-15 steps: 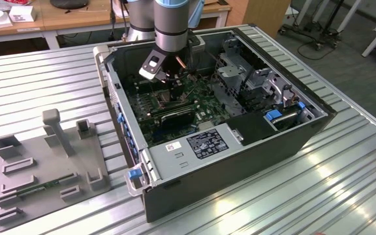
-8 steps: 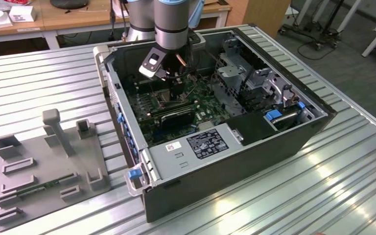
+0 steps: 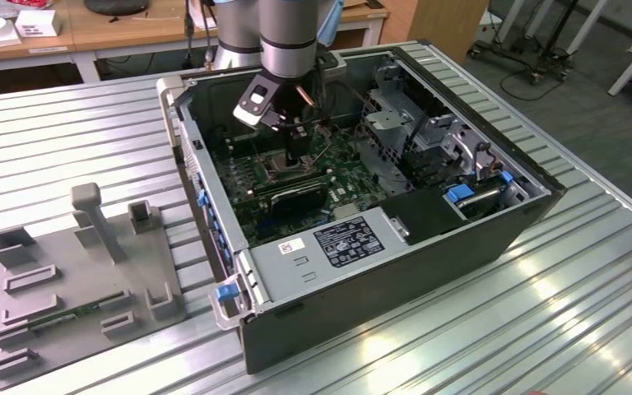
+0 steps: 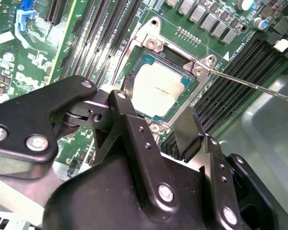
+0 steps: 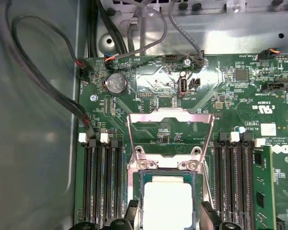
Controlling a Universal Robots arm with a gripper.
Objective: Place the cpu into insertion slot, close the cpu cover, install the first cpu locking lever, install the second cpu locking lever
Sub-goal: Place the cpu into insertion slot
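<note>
Ribbed metal tabletop (image 3: pixel 75 132) carries an open computer case (image 3: pixel 404 255), and the exterior view gives us what the wrist cameras do not: the grey arm reaching down into the case, the gripper (image 3: pixel 292 152) low over the green motherboard (image 3: pixel 349 177), and a grey fixture tray (image 3: pixel 63 304) lying well apart at the exterior view's left. In the first wrist view we see the cpu (image 5: pixel 167 203) lying flat in the insertion slot (image 5: pixel 136 184), pale metal top up. The cpu cover (image 5: pixel 170 117) is swung up off the socket, so the board shows through its cut-out. The black fingertips (image 5: pixel 132 211) stand on either side of the chip, spread wider than it and clear of its edges — released, holding nothing. The second wrist view adds a thin metal lever (image 4: pixel 249 85) angled away from the socket's corner, over the black memory slots (image 4: pixel 230 91).
</note>
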